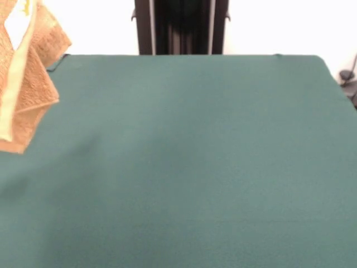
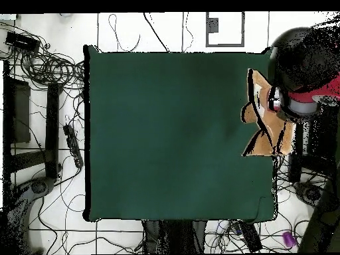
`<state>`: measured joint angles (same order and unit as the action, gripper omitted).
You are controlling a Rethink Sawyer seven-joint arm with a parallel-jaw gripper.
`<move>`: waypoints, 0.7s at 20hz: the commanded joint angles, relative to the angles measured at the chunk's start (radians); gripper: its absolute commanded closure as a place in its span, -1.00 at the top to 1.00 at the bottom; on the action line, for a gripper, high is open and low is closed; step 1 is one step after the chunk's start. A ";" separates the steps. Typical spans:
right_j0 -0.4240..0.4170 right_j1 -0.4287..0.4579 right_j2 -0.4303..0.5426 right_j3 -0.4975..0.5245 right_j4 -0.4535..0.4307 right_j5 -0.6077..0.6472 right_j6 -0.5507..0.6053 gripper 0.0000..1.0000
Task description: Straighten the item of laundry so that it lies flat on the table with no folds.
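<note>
The orange-tan terry towel [image 1: 34, 84] hangs bunched and folded in the air over the table's left edge in the front view, with its pale hem band running down its left side. In the overhead view the towel [image 2: 265, 133] hangs crumpled at the table's right edge. My gripper [image 2: 275, 101] is just above it, at the end of the red and black arm [image 2: 307, 80], and is shut on the towel's top. The gripper itself is out of the front view. The dark green table [image 1: 195, 162] has nothing lying on it.
The robot's dark pedestal [image 1: 180, 27] stands behind the table's far edge. Tangled cables [image 2: 46, 66] and black frames lie on the floor beside the table [image 2: 172, 133] in the overhead view.
</note>
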<state>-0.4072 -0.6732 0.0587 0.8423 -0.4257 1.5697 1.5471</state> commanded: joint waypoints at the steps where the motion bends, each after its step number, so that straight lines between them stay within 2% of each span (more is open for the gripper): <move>1: 0.044 0.121 0.061 0.054 0.050 -0.120 0.197 -1.00; 14: 0.071 0.156 0.051 0.108 0.125 -0.278 0.245 -1.00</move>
<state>-0.4027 -0.5625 0.0588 0.8421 -0.3560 1.3622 1.5478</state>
